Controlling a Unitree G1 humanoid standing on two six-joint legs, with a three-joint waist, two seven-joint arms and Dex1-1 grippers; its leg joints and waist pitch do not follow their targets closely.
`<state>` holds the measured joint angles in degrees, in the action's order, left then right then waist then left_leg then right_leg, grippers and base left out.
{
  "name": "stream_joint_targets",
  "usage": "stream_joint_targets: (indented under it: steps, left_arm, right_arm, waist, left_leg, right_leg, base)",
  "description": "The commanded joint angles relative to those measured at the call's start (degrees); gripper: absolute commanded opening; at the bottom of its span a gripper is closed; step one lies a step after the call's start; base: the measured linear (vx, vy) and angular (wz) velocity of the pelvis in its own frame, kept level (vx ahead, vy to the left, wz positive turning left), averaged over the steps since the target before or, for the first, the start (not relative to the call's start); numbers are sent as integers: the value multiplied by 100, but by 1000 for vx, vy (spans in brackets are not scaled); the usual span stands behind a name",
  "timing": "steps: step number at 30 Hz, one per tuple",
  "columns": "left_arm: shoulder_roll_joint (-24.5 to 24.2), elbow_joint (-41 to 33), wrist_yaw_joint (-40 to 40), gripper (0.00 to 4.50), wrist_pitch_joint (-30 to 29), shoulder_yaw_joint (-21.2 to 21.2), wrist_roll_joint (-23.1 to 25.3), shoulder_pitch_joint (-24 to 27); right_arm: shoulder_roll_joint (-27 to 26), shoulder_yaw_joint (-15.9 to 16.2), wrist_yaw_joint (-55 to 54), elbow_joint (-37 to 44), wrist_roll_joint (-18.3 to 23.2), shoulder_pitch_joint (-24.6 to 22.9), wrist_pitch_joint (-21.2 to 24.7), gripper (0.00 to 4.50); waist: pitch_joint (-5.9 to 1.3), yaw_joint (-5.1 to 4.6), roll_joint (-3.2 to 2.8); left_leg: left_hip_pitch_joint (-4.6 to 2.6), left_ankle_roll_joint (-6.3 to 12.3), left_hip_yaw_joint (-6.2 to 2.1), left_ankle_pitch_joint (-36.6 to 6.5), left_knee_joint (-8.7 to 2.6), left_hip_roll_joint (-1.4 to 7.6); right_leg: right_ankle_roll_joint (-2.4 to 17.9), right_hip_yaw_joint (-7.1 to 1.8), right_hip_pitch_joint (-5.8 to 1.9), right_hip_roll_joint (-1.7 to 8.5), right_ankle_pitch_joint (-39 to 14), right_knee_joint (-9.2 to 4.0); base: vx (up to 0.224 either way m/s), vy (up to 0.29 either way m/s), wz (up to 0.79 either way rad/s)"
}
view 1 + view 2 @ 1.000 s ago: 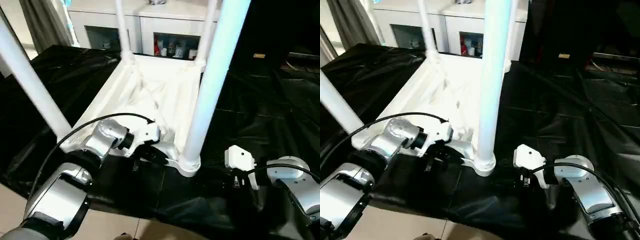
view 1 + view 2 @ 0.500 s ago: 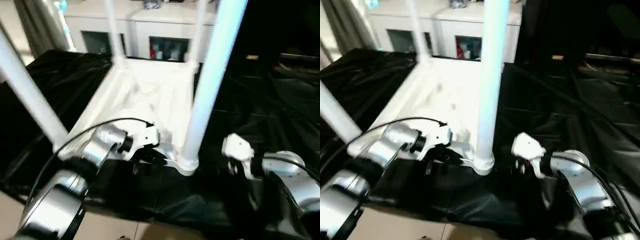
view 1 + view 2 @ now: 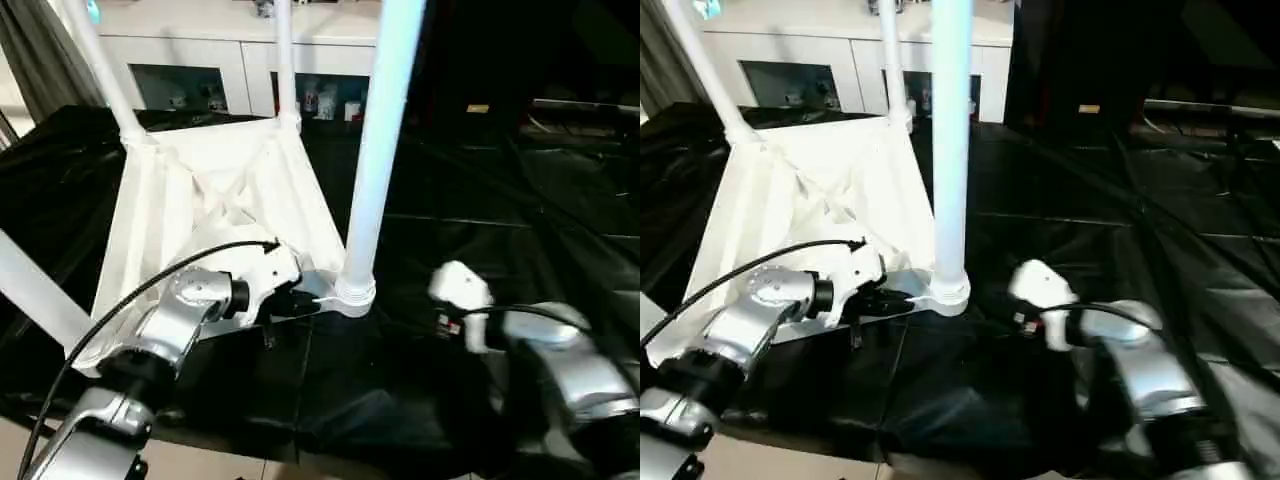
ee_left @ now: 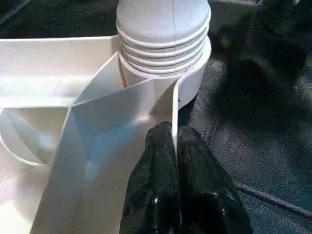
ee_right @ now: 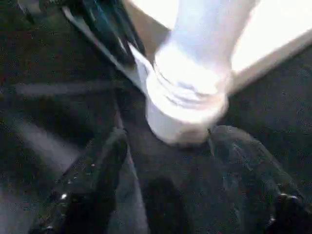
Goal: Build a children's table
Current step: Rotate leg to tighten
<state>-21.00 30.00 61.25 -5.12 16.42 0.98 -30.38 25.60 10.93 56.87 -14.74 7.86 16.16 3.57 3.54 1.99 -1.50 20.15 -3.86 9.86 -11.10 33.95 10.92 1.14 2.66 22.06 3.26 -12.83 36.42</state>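
Your left gripper (image 4: 174,141) is clamped on the rim of the upturned white plastic children's table (image 3: 215,185) near its corner leg (image 3: 375,150); your right gripper's (image 5: 165,146) fingers stand apart just short of that socket, on the black-sheeted surface (image 3: 520,220).

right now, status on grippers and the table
Left gripper shut on children's table rim by near corner leg. Right gripper open, facing that corner socket. Nothing in the way.
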Motion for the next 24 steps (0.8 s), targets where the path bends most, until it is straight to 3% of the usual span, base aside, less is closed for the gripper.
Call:
stream_joint_targets:
  steps: [1,5,10,15,24]
  left_arm:
    - [-60,126,35,0,-20,-21,-3,174]
    - [-95,-20,116,0,58,103,52,200]
    - [-111,-74,116,0,-8,141,69,210]
    - [-123,-85,178,0,-10,148,69,219]
    - [-154,-99,172,0,-33,171,80,237]
  right_arm:
    - [-71,3,-141,-114,-9,139,-48,338]
    - [-386,20,-579,-416,-216,342,-227,369]
    - [-446,35,-815,-582,-403,467,-304,389]
    - [-551,-13,-787,-763,-286,565,-244,389]
    - [-810,-139,-602,-1027,32,693,-292,389]
  waist:
    - [-349,72,110]
    - [-362,85,104]
    - [-358,115,101]
    - [-354,120,103]
    - [-372,109,102]
  left_leg:
    - [70,418,-77,-885,-362,188]
    - [64,412,-66,-699,-361,189]
    - [52,397,-53,-673,-360,193]
    - [50,359,-55,-764,-367,191]
    - [54,406,-58,-649,-361,202]
  right_leg:
    - [1156,-260,-256,447,-1188,-553]
    - [1279,-265,-270,454,-742,-513]
    - [1285,-273,-277,454,-633,-503]
    - [1251,-275,-284,460,-768,-519]
    - [1346,-273,-287,461,-485,-478]
  base:
    - [0,0,0]
    - [0,0,0]
    - [0,0,0]
    - [0,0,0]
    - [0,0,0]
